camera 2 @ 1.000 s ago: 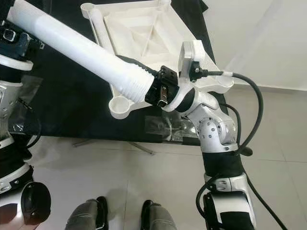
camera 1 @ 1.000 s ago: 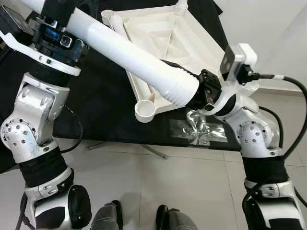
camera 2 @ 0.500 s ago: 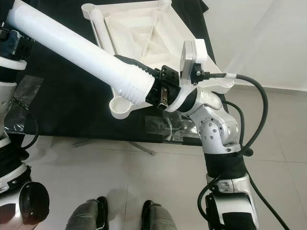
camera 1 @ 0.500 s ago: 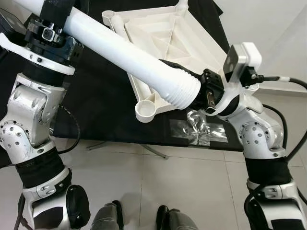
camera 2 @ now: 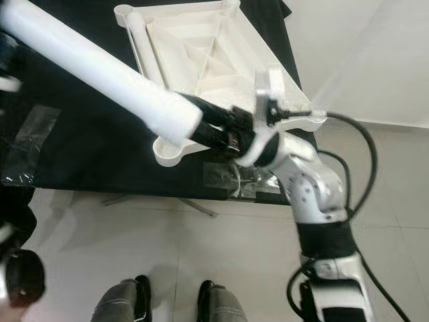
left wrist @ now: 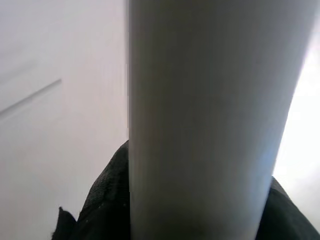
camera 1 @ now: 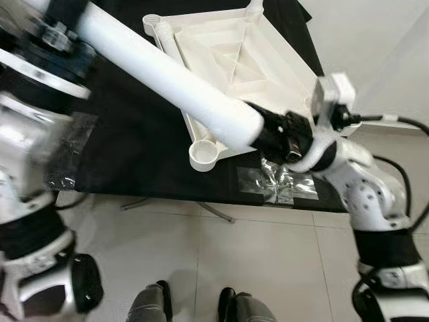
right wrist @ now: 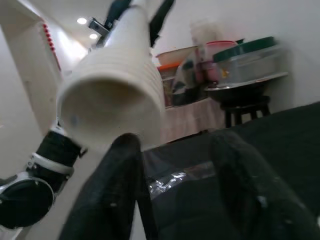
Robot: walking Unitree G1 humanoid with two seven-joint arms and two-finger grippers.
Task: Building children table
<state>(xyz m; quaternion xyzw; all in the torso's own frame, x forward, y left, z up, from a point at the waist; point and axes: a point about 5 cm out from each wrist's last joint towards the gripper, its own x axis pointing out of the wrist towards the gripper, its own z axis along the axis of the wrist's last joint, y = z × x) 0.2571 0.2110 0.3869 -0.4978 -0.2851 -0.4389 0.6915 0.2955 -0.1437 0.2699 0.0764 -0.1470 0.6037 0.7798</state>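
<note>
One white table leg (camera 1: 167, 77) slants above the bench (camera 1: 134, 147), its upper end cut off at the frame edge and its lower ridged end (right wrist: 107, 95) blurred by motion. The left claw (left wrist: 107, 200) is closed on the leg's shaft; the left arm is a smear in the eye views. The right claw (right wrist: 175, 195) sits just below the leg's open end, its two fingers (right wrist: 112, 200) spread apart and not closed on the leg. Behind lies one upturned white tabletop (camera 1: 234, 60) on the black bench, two corner sockets (camera 1: 203, 155) visible, the far corner cropped. Two crumpled clear plastic bags lie near the bench edge.
</note>
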